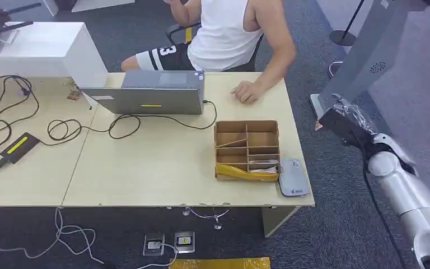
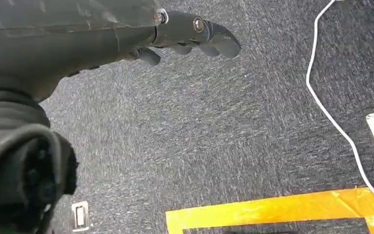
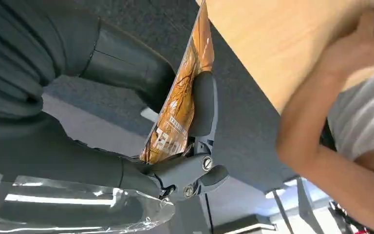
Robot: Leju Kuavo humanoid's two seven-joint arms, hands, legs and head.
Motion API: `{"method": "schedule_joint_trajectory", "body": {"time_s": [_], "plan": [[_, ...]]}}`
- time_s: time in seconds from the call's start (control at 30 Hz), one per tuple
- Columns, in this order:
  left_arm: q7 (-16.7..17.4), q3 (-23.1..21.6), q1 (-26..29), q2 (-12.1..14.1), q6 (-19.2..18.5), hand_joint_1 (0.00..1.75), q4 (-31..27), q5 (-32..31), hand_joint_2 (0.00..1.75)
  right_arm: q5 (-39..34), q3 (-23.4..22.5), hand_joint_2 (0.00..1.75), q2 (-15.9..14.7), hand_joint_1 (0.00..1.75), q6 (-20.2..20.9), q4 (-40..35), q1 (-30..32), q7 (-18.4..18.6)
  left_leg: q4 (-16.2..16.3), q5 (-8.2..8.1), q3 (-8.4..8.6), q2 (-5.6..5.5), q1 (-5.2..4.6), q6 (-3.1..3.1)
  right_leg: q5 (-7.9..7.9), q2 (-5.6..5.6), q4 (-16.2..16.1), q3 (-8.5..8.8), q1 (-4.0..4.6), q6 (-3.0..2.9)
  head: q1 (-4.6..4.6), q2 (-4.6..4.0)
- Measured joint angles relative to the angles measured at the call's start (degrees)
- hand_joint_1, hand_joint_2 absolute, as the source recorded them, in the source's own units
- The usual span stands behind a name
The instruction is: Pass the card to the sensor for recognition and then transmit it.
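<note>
An orange printed card (image 3: 180,102) is pinched between the thumb and a dark finger of my right hand (image 3: 195,141). In the head view that hand (image 1: 342,124) hangs off the table's right side, level with the cardboard box. A flat grey sensor pad (image 1: 293,177) lies at the table's front right corner, to the left of the hand and nearer to me. My left hand (image 2: 190,34) hangs over the grey carpet with its fingers apart and nothing in it.
A compartmented cardboard box (image 1: 247,149) with yellow tape stands just left of the sensor. A person sits at the far side, one hand (image 1: 246,91) resting on the table (image 1: 157,162). An open grey laptop (image 1: 154,92) and cables lie behind. A grey stand (image 1: 364,56) rises at the right.
</note>
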Motion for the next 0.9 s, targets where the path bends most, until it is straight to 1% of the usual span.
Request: {"method": "schedule_joint_trajectory", "body": {"time_s": [0.33,0.5,0.67,0.9], "plan": [[0.0,0.0,0.0,0.0,0.0,0.0,0.0,0.1,0.0,3.4,-3.0,1.75,-1.2,1.75,4.0,-7.1,7.5,1.6,0.0,0.0,0.0,0.0,0.0,0.0,0.0,0.0,0.0,0.0,0.0,0.0,0.02,0.0],[0.0,0.0,0.0,0.0,0.0,0.0,0.0,0.1,0.0,4.6,-3.6,1.75,-1.2,1.75,6.0,-10.5,10.9,2.5,0.0,0.0,0.0,0.0,0.0,0.0,0.0,0.0,0.0,0.0,0.0,0.0,0.0,0.0],[0.0,0.0,0.0,0.0,0.0,0.0,0.0,0.1,0.0,5.2,-3.5,1.75,-1.2,1.75,6.8,-13.3,14.0,3.3,0.0,0.0,-0.01,0.0,0.0,0.0,0.0,0.0,0.0,0.0,0.0,0.0,-0.02,0.0],[0.0,0.0,0.0,0.1,0.0,0.0,0.0,0.1,0.0,5.8,-3.1,1.75,-0.5,1.75,7.4,-15.1,16.0,3.6,0.0,-0.01,-0.01,0.0,0.0,-0.01,0.0,0.0,0.0,0.0,0.0,0.0,0.0,0.0]]}}
